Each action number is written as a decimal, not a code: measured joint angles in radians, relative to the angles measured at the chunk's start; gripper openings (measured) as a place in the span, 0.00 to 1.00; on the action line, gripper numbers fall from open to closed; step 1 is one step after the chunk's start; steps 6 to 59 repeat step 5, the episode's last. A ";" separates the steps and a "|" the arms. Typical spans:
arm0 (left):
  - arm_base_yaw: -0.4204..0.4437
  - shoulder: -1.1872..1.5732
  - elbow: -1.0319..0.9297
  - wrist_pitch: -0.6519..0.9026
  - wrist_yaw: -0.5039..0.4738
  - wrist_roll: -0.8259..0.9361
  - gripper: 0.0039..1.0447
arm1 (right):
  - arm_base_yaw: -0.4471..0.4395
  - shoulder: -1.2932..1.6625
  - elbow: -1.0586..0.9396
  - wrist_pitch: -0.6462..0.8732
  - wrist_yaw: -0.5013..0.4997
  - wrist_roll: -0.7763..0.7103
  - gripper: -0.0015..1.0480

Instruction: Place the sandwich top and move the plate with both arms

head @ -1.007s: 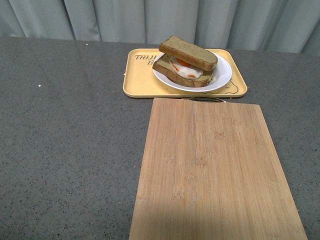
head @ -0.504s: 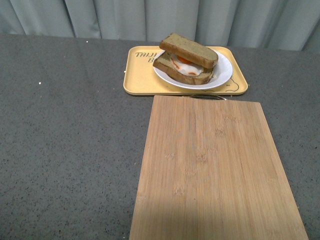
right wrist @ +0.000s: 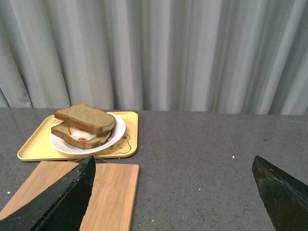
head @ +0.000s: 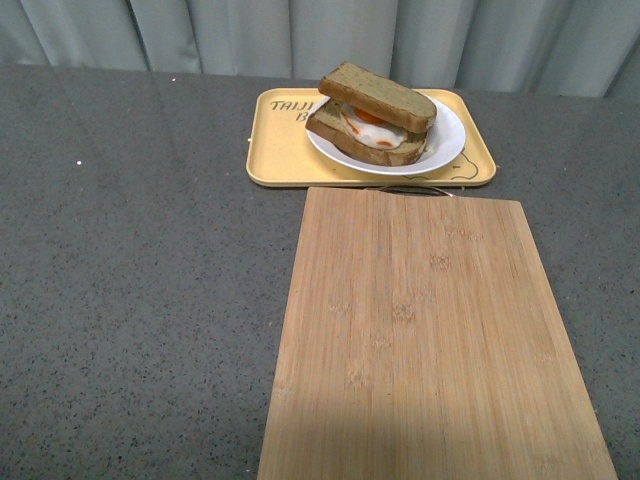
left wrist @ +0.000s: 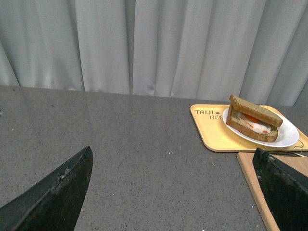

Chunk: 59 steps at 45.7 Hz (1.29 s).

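Now the sandwich top (head: 378, 96) rests tilted on the egg slice (head: 362, 140), long axis running left to right, on the plate (head: 446, 143) inside the yellow tray (head: 283, 150). Both grippers' fingers (left wrist: 53, 195) (right wrist: 54, 204) spread wide, empty, tips cut off. The scene sits slightly higher than before.

grey speckled table (head: 140, 300), yellow tray (head: 278, 160), wooden board (head: 430, 340)
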 joint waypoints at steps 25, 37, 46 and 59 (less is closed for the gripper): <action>0.000 0.000 0.000 0.000 0.000 0.000 0.94 | 0.000 0.000 0.000 0.000 0.000 0.000 0.91; 0.000 0.000 0.000 0.000 0.000 0.000 0.94 | 0.000 0.000 0.000 0.000 0.000 0.000 0.91; 0.000 0.000 0.000 0.000 0.000 0.000 0.94 | 0.000 0.000 0.000 0.000 0.000 0.000 0.91; 0.000 0.000 0.000 0.000 0.000 0.000 0.94 | 0.000 0.000 0.000 0.000 0.000 0.000 0.91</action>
